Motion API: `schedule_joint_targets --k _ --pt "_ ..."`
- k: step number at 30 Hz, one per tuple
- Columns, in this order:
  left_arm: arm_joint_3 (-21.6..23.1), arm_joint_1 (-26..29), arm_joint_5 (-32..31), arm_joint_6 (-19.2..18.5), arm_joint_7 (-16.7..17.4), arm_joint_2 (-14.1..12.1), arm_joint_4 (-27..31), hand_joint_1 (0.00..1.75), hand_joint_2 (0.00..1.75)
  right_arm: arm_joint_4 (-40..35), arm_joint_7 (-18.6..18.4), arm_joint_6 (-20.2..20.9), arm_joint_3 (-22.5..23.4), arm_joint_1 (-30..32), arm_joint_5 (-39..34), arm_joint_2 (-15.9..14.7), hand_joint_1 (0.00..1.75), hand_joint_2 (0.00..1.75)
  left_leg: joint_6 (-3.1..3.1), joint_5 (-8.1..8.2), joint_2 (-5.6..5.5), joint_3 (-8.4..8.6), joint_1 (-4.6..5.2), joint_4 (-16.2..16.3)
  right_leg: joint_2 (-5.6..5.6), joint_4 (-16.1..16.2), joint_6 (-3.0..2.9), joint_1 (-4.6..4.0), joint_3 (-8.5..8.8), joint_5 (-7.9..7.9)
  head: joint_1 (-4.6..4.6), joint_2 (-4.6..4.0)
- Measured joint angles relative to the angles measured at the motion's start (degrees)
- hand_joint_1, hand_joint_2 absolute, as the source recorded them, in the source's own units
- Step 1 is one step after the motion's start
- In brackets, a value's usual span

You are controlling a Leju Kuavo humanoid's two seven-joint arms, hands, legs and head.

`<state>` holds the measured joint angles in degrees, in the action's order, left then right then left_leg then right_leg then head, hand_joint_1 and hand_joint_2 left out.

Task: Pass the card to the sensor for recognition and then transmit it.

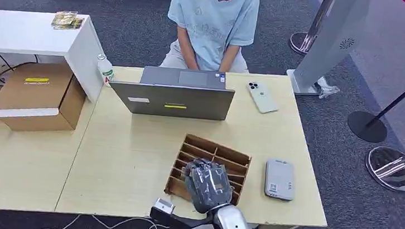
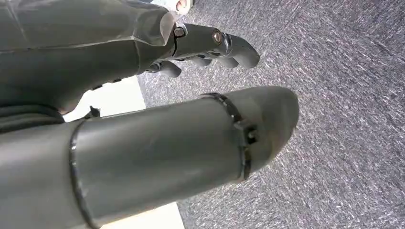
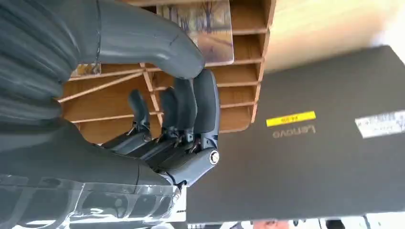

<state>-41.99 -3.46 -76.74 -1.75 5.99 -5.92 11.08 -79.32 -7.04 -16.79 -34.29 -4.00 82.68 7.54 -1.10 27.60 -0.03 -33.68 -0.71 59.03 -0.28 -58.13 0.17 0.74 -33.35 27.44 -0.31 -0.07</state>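
A wooden slotted card holder [image 1: 230, 156] lies on the table's near side, and my right hand [image 1: 208, 185] hovers over its near half. Up close, a card printed with an autumn tree scene [image 3: 210, 28] stands in one slot of the holder [image 3: 243, 90]. My right hand [image 3: 157, 109] has its thumb lying across that card, with curled fingertips [image 3: 205, 90] close under the card's edge; a grip is not plain. The grey flat sensor [image 1: 280, 178] lies on the table right of the holder. My left hand [image 2: 191, 105] hangs over the carpet, holding nothing.
A grey laptop [image 1: 174, 98] stands back-to-me beyond the holder, with a person [image 1: 212, 20] seated behind it. A white phone [image 1: 262, 96] lies at the far right of the table [image 1: 129, 158]. A cardboard box [image 1: 39, 96] sits on the left desk. Stanchion bases [image 1: 394, 166] stand at the right.
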Motion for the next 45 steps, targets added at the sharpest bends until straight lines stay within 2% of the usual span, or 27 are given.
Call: schedule_joint_targets --k 3,7,14,19,26,38,41,45 --pt "-0.2 0.0 0.0 0.0 0.0 0.0 0.0 0.0 0.0 0.0 0.0 -0.5 0.4 0.0 0.0 0.0 1.27 1.75 0.0 0.0 0.0 0.0 0.0 0.0 0.0 0.0 0.0 0.0 0.0 0.0 0.0 0.0" --pt "-0.4 0.0 0.0 0.0 -0.1 0.0 0.0 0.0 0.0 0.1 -0.2 -0.6 0.7 0.0 0.3 0.0 1.05 1.75 0.0 0.0 0.0 0.0 0.0 0.0 0.0 0.0 0.0 0.0 0.0 0.0 0.0 0.0" --pt "-0.4 0.0 0.0 0.0 -0.2 -0.1 0.0 0.0 0.0 1.2 -1.0 -0.4 1.1 0.0 1.1 0.0 0.86 1.75 0.0 0.0 0.0 0.0 0.0 0.0 0.0 0.0 0.0 0.0 0.0 0.0 0.0 0.0" --pt "-0.4 -0.1 0.0 0.0 -0.2 -0.2 0.0 0.0 0.0 1.9 -1.2 -0.2 1.4 0.0 1.3 0.1 0.84 1.75 0.0 0.0 0.0 0.0 0.0 0.0 0.0 0.0 0.0 0.0 0.0 0.0 0.0 0.0" --pt "-0.4 -0.1 0.0 0.0 -0.2 -0.2 0.0 0.0 0.0 2.9 -1.7 0.3 2.1 0.0 2.1 0.4 0.96 1.75 0.0 0.0 0.0 0.0 0.0 0.0 0.0 0.0 0.0 0.0 0.0 0.0 0.0 0.0" --pt "-0.4 -0.1 0.0 -0.3 -0.2 -0.2 0.0 0.0 0.0 4.2 -2.2 0.3 2.4 -0.6 2.7 1.1 0.87 1.75 0.0 0.0 0.0 0.0 0.0 0.0 0.0 0.0 0.0 0.0 0.0 0.0 0.0 0.0" --pt "-0.4 -0.1 0.0 -0.3 -0.2 -0.2 0.0 0.0 0.0 4.3 -2.2 0.3 2.4 -0.6 2.9 1.1 0.93 1.75 0.0 0.0 0.0 0.0 0.0 0.0 0.0 0.0 0.0 0.0 0.0 0.0 0.0 0.0" --pt "-0.4 -0.1 0.0 -0.3 -0.2 -0.2 0.0 0.0 0.0 4.3 -2.3 0.4 2.5 -0.6 3.1 1.2 0.89 1.75 0.0 0.0 0.0 0.0 0.0 0.0 0.0 0.0 0.0 0.0 0.0 0.0 0.0 0.0"
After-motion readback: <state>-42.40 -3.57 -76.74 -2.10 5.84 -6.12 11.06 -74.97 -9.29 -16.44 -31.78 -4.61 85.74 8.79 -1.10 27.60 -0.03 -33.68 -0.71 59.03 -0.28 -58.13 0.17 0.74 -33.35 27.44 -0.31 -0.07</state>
